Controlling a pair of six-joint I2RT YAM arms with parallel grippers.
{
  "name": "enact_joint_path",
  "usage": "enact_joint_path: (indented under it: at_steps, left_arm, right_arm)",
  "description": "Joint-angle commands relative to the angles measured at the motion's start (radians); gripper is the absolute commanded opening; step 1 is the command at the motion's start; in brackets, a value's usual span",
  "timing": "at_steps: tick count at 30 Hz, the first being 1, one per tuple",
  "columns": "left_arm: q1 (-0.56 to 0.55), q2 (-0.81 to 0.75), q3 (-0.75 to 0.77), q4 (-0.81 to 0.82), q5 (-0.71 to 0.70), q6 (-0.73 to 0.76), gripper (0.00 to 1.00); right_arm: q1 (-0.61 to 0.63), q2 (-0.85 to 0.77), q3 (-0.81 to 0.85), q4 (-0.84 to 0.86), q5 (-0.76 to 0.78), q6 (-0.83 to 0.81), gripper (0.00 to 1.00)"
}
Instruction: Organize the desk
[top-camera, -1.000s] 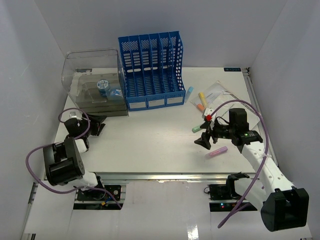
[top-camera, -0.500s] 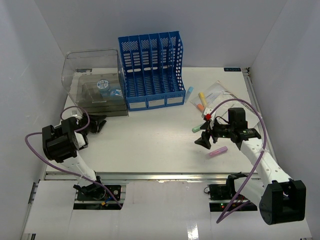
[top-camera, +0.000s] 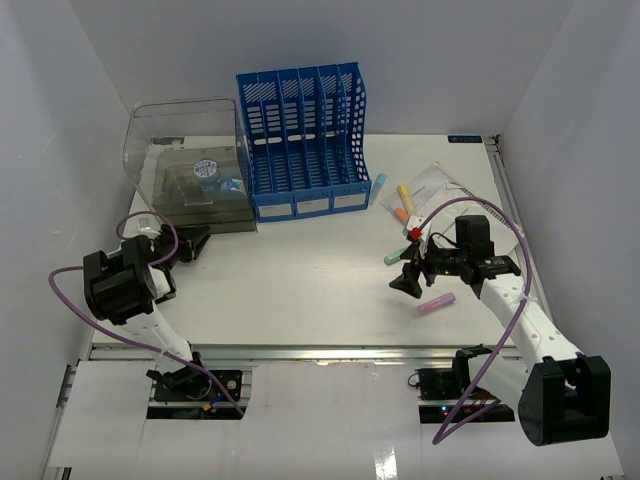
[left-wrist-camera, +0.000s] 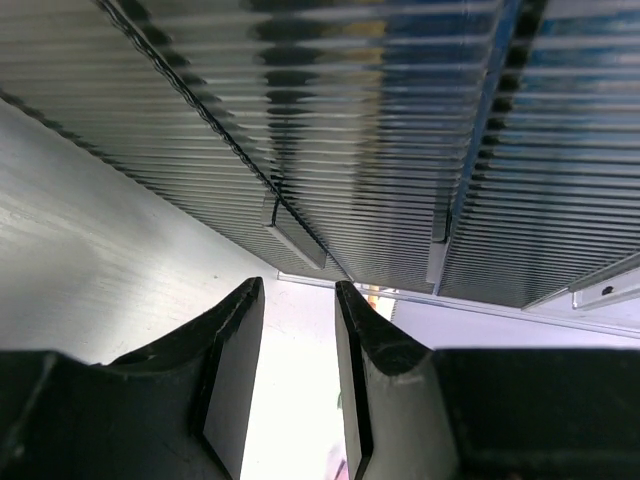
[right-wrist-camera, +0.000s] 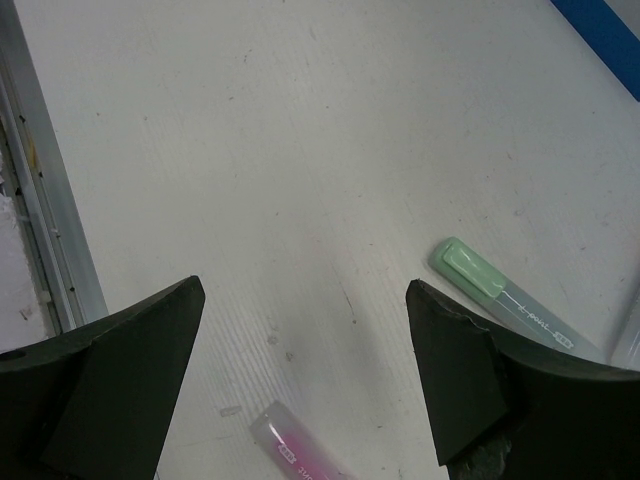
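Top external view is showing the right tool (top-camera: 404, 280) hanging spread wide over the bench (top-camera: 300, 290) near its right edge, gripping nothing. A pink marker (top-camera: 436, 304) is lying just on its near side and a green marker (top-camera: 397, 255) just on its far side. The right wrist view is catching both at its margins: the pink one low between the fingers, the green one close beside one finger. The step in hand appears to be picking up one marker. Doing it well is likely meaning centring over a single barrel, turning the fingers across it, and closing at mid-length so the neighbour is not getting nudged. The left tool (top-camera: 190, 245) is sitting by the clear box (top-camera: 190, 170) at the far left corner, its fingers parted by a narrow gap with nothing between them. The bench is lying beneath both arms, filling the middle of the scene. It is looking flat, white, faintly ribbed and lightly scuffed, with a metal rail (right-wrist-camera: 40, 200) running along its edge.
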Motion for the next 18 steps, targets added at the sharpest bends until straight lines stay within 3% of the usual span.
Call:
enact_joint_path:
  at_steps: [1,11,18]
  left_arm:
    - [0.011,0.013,0.034,0.029,0.004,-0.01,0.45]
    - [0.01,0.089,0.1,0.018,-0.003,-0.025,0.3]
    - [0.011,0.112,0.095,0.053,0.015,-0.045,0.12]
  right_arm:
    - [-0.007,0.005,-0.003,0.017,-0.018,-0.01,0.88]
    - [-0.012,0.021,-0.001,0.016,-0.015,-0.01,0.88]
    - [-0.016,0.025,-0.002,0.013,-0.014,-0.013,0.88]
